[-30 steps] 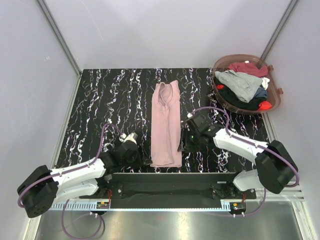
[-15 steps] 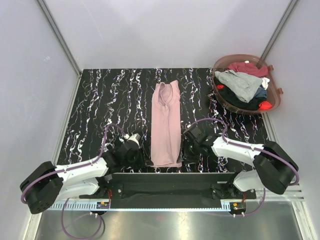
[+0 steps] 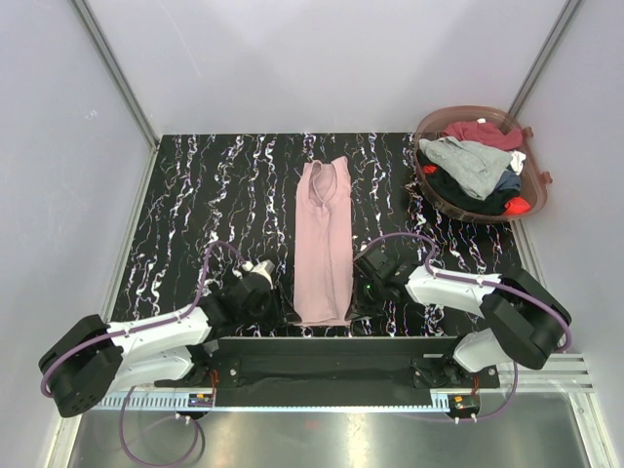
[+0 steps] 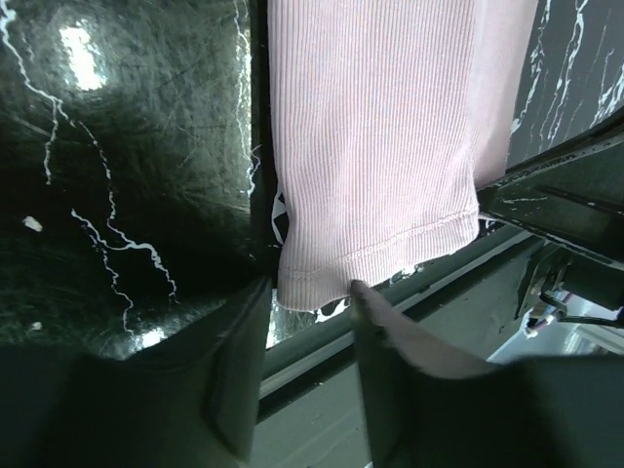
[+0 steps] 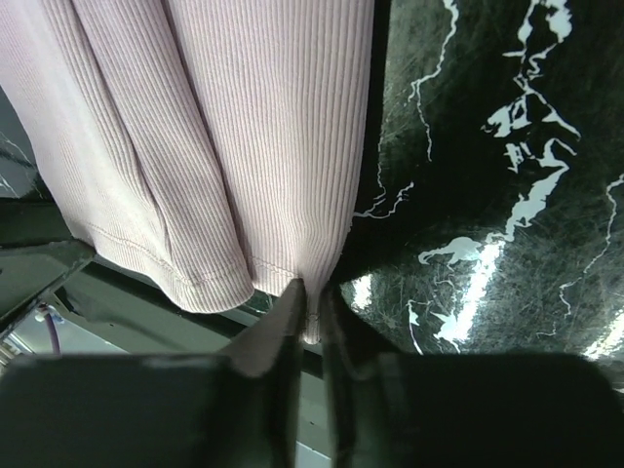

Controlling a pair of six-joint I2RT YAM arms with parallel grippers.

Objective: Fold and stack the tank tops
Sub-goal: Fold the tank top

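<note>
A dusty pink tank top lies folded into a long narrow strip in the middle of the black marbled table, neck far, hem at the near edge. My left gripper is open, its fingers either side of the hem's left corner. My right gripper is shut on the hem's right corner, pinching the ribbed cloth. Other tank tops, grey, maroon, black and red, lie heaped in the basket at the far right.
The round brownish translucent basket stands at the table's far right corner. A black metal rail runs along the near table edge just below the hem. Grey walls enclose the table.
My right gripper has moved toward me and left along the top's right edge to the hem corner and closed on it. My left gripper has edged slightly toward the hem's left corner.
</note>
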